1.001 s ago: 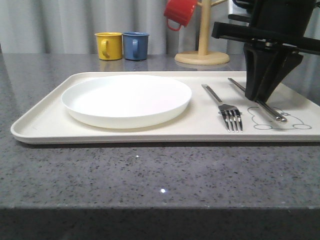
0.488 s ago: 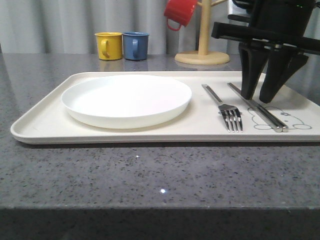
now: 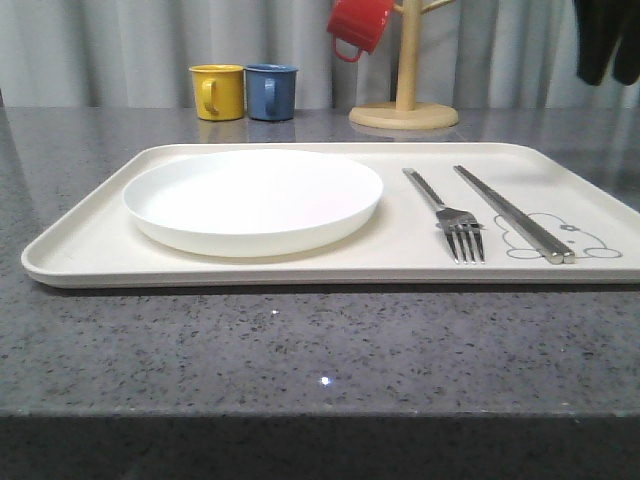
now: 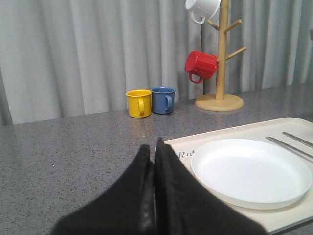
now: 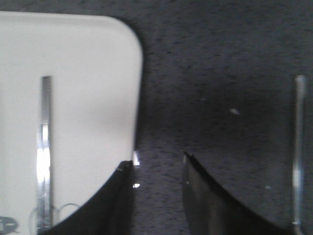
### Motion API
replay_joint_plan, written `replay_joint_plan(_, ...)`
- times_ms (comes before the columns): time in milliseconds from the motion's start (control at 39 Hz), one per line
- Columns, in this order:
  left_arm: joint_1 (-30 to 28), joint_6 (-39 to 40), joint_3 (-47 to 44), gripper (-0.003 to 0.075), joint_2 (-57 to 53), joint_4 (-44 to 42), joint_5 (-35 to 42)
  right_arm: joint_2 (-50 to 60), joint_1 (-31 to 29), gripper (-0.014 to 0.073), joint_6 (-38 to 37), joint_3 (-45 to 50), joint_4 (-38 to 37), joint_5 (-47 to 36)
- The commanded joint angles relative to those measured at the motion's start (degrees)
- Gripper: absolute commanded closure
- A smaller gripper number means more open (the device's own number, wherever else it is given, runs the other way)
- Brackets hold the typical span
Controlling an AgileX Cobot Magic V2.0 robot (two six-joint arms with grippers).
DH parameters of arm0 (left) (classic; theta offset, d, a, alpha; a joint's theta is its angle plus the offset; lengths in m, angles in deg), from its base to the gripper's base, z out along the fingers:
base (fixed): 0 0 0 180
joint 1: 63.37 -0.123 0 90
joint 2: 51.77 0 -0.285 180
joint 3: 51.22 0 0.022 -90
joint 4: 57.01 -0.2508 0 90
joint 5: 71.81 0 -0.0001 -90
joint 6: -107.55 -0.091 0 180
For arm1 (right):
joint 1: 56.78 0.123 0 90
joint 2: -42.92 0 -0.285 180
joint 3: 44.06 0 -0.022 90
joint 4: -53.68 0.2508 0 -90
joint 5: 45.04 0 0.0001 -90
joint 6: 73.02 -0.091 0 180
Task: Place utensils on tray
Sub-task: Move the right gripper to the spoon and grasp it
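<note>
The cream tray (image 3: pixel 80 262) lies on the grey counter and carries the white plate (image 3: pixel 254 198), the silver fork (image 3: pixel 446 213) and the pair of chopsticks (image 3: pixel 512 214), which rest across the rabbit drawing. High at the far right, clear of the tray, hangs my right gripper (image 3: pixel 603 50). In the right wrist view it (image 5: pixel 156 160) is open with nothing between its fingers, above the counter just off the tray's corner (image 5: pixel 120 44), with the chopsticks (image 5: pixel 45 147) on one side. A thin silver handle (image 5: pixel 298 147) lies on the counter beyond. My left gripper (image 4: pixel 154 147) is shut, short of the plate (image 4: pixel 251 171).
A yellow mug (image 3: pixel 218 91) and a blue mug (image 3: pixel 271 91) stand at the back of the counter. Next to them is a wooden mug tree (image 3: pixel 405 105) with a red mug (image 3: pixel 358 25) hanging on it. A curtain closes off the back.
My right gripper opened, left the chopsticks lying on the tray, and rose up and to the right, away from them. The plate and fork have not moved.
</note>
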Motion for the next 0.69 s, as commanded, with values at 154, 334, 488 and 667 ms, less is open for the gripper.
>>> replay_joint_plan(154, -0.2, 0.4, 1.5, 0.0739, -1.2, 0.8, 4.6, 4.0, -12.3, 0.0234, 8.6, 2.3, -2.1, 6.0)
replay_joint_plan(334, -0.2, 0.4, 1.5, 0.0739, -1.2, 0.8, 4.6, 0.7, -16.7, 0.0234, 9.6, 3.4, -2.4, 6.0)
replay_joint_plan(488, -0.2, 0.4, 1.5, 0.0739, -1.2, 0.8, 4.6, -1.8, -17.5, 0.0235, 11.9, 3.4, -2.4, 6.0)
replay_joint_plan(667, -0.2, 0.4, 1.5, 0.0739, -1.2, 0.8, 4.6, -4.7, -17.4, 0.0235, 12.7, 3.4, -1.9, 5.1)
